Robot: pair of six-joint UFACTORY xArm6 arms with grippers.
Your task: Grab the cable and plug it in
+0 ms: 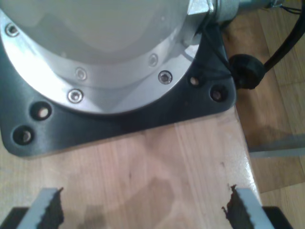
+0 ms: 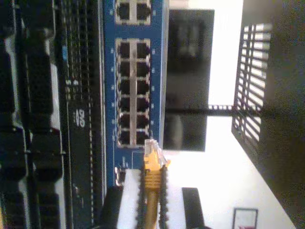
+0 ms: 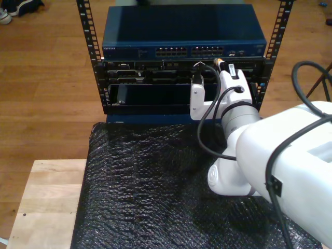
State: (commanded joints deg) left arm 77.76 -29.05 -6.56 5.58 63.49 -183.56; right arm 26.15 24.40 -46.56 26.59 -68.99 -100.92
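The yellow-orange cable (image 2: 151,188) is clamped between the fingers of my second gripper (image 2: 151,195), which is shut on it. Its clear plug (image 2: 151,147) sticks out ahead of the fingers, just short of the end of the port block (image 2: 133,90) on the blue switch (image 2: 108,143). In the exterior view, my second gripper (image 3: 222,66) holds the cable tip (image 3: 220,60) in front of the rack, just below the blue switch (image 3: 181,36) towards the exterior view's right. My first gripper (image 1: 143,210) is open over bare wood with nothing between its fingers.
A metal rack (image 3: 88,52) holds the switch above black units (image 3: 150,78). A black bubbled mat (image 3: 145,181) covers the table, with bare wood (image 3: 46,202) at the exterior view's lower left. A round arm base on a black plate (image 1: 119,119) sits ahead of my first gripper.
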